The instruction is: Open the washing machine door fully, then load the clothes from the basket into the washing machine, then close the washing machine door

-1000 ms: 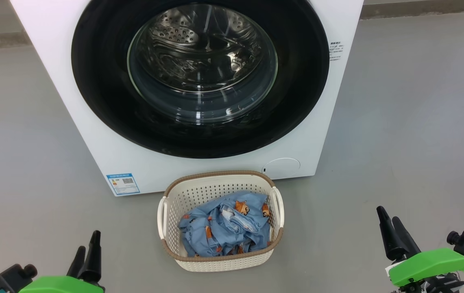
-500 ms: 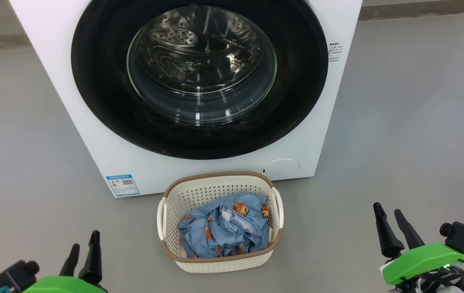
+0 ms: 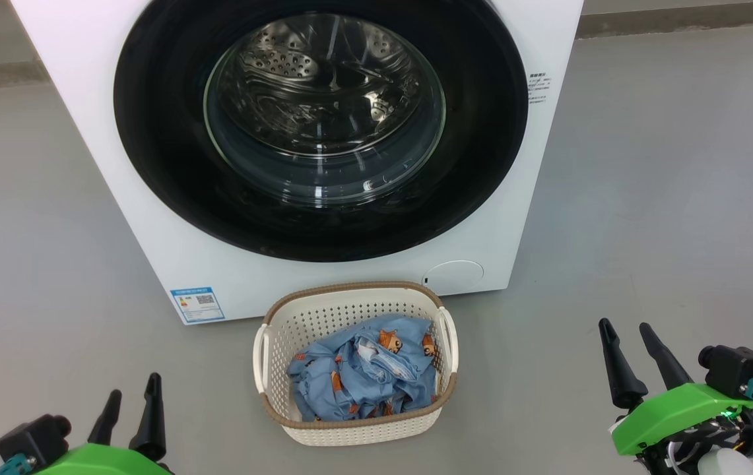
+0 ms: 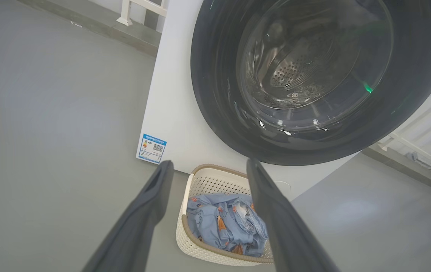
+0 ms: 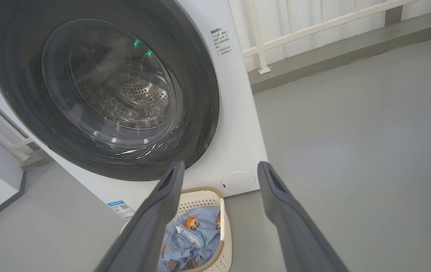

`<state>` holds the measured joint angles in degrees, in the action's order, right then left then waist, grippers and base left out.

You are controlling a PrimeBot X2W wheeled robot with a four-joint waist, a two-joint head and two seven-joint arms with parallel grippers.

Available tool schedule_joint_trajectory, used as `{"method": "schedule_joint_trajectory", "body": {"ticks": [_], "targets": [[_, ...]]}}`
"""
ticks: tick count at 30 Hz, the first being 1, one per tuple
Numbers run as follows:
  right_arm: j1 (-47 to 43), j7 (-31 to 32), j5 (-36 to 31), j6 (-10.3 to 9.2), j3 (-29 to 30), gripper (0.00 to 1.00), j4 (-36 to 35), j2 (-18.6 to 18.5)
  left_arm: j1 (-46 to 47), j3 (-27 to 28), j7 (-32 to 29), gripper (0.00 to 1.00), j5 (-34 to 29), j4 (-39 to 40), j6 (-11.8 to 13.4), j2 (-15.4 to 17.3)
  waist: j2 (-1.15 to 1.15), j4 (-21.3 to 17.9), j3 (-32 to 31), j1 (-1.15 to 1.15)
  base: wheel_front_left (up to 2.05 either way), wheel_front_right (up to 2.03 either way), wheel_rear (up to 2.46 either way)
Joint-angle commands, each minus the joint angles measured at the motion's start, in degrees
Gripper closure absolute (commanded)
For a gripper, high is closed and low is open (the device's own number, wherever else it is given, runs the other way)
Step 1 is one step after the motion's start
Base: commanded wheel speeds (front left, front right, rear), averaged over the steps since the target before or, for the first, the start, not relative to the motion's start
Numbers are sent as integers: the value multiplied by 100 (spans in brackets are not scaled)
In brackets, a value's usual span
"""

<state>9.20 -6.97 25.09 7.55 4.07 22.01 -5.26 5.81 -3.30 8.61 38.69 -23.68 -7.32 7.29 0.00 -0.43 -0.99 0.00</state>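
The right gripper has shifted slightly up in the head view; the left gripper (image 3: 133, 386) and right gripper (image 3: 625, 325) hang with fingers spread wide, holding nothing; between them, a little further on, the basket (image 3: 350, 432) sits on the floor (image 3: 647, 198) with the clothes (image 3: 363, 376) inside; just beyond stands the washing machine (image 3: 152, 224), its door (image 3: 320, 125) shut.

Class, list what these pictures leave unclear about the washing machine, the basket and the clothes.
- Head view: top of the washing machine, cut off by the upper edge.
- Head view: print on the blue label, too small to read.
- All views: lower clothes, hidden by upper folds and the basket walls.
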Motion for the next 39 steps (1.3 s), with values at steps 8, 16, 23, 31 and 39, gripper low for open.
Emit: {"method": "schedule_joint_trajectory", "body": {"ticks": [8, 16, 23, 31, 39], "targets": [[323, -215, -708, -5, -155, 0, -60, -117, 376, 130, 203, 0, -657, 29, -12, 194, 0, 12, -17, 0, 0, 0, 0], [365, -364, -1340, -6, -151, 0, 4, -147, 443, 118, 338, 0, -1210, -10, -14, 234, 0, 40, -20, 0, 0, 0, 0], [440, -490, -1899, -6, -170, 0, 48, -144, 495, 119, 456, 0, -1691, -33, -15, 276, 0, 40, -26, 0, 0, 0, 0], [523, -607, -2523, -6, -207, 0, 111, -184, 532, 76, 591, 0, -2209, -49, -16, 301, 0, 47, -37, 0, 0, 0, 0], [538, -633, -2696, -6, -162, 0, 141, -178, 553, 61, 639, 0, -2384, -46, -17, 316, 0, 75, -33, 0, 0, 0, 0]]}}
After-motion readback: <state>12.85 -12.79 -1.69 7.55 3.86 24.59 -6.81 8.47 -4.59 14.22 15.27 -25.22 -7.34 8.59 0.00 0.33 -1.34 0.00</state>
